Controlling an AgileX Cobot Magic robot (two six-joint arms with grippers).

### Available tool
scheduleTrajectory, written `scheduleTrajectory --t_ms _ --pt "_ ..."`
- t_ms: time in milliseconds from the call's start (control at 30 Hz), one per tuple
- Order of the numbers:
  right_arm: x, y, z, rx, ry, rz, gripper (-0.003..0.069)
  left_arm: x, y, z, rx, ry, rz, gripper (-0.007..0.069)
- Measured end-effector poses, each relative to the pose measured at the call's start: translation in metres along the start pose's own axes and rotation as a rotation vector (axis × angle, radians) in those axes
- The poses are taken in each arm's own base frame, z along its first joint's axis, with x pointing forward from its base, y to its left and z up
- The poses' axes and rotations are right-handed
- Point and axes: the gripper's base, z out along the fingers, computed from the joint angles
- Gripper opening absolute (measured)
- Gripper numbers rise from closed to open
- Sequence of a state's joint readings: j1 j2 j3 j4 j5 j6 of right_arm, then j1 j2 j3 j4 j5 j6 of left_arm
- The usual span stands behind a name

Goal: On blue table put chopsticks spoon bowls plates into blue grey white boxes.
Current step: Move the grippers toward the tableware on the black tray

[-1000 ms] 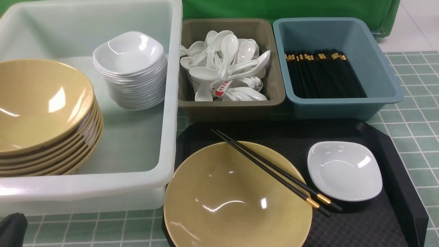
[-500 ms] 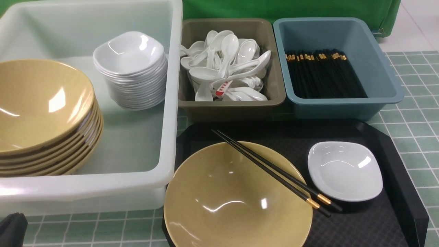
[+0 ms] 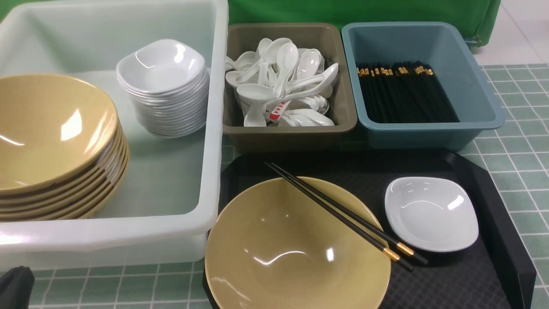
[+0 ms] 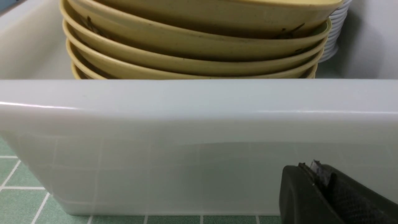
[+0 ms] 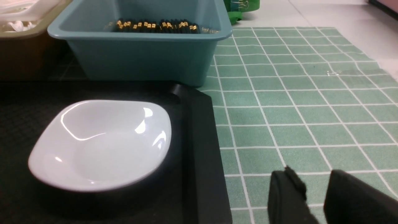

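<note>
On the black tray a tan bowl [image 3: 296,244] lies with a pair of black chopsticks [image 3: 343,212] across its rim. A white plate [image 3: 431,213] sits to its right, also in the right wrist view [image 5: 99,144]. The white box [image 3: 212,128] holds a stack of tan bowls [image 3: 55,141] and a stack of white plates [image 3: 165,86]. The grey box [image 3: 291,128] holds spoons [image 3: 283,81]. The blue box [image 3: 429,128] holds chopsticks [image 3: 403,92]. My left gripper [image 4: 311,166] is shut and empty, low by the white box's near wall [image 4: 199,140]. My right gripper [image 5: 312,174] is slightly open and empty over the blue table [image 5: 295,109], right of the tray.
The black tray [image 3: 493,206] has a raised rim, seen in the right wrist view [image 5: 202,140] between my right gripper and the plate. A green cloth [image 3: 364,10] hangs behind the boxes. The table's edge and pale floor [image 3: 523,38] lie at the far right.
</note>
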State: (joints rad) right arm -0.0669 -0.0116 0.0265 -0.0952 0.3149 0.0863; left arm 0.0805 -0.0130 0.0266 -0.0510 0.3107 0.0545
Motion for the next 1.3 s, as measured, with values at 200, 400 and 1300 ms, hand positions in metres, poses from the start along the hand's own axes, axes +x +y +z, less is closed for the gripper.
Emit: scheduleTrajectory --t_ms 200,400,1300 --pt "-0.004 0.0 0.0 -0.004 -0.048 0.0 0.0237 0.0 0.0 0.0 -0.005 0.0 0.016 -0.0013" --pt "-0.005 0.0 0.0 -0.005 -0.061 0.001 0.0237 0.0 -0.001 0.0 0.01 -0.001 -0.03 -0.0013" --pt "-0.012 0.001 -0.001 -0.076 -0.117 0.962 0.0237 -0.049 -0.018 -0.017 0.321 -0.167 -0.943 -0.0013"
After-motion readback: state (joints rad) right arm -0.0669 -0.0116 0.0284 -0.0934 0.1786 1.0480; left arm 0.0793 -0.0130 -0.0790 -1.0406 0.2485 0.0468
